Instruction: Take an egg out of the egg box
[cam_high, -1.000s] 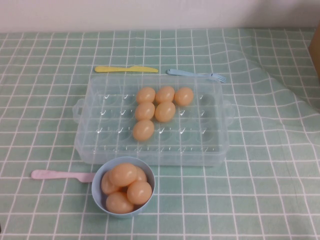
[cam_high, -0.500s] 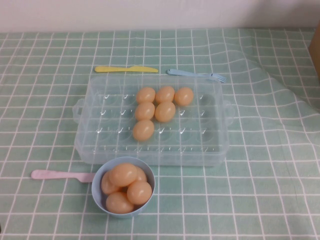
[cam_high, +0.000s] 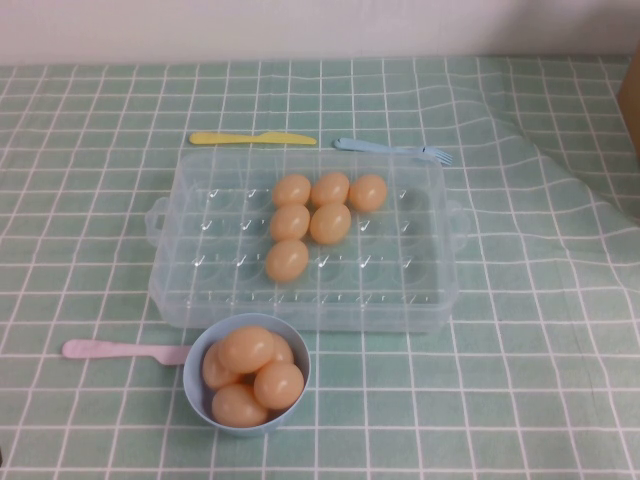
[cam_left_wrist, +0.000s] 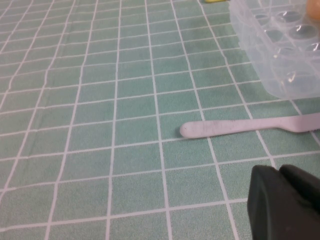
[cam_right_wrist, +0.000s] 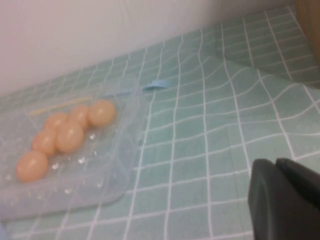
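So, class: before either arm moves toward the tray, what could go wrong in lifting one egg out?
1. The six eggs sit touching in the egg box; fingers closing on one may nudge its neighbours.
2. The eggs look smooth and glossy, so a pinch could slip.
3. The right gripper is shut and in motion off to the box's right; it must open first. The left gripper waits near the pink knife.
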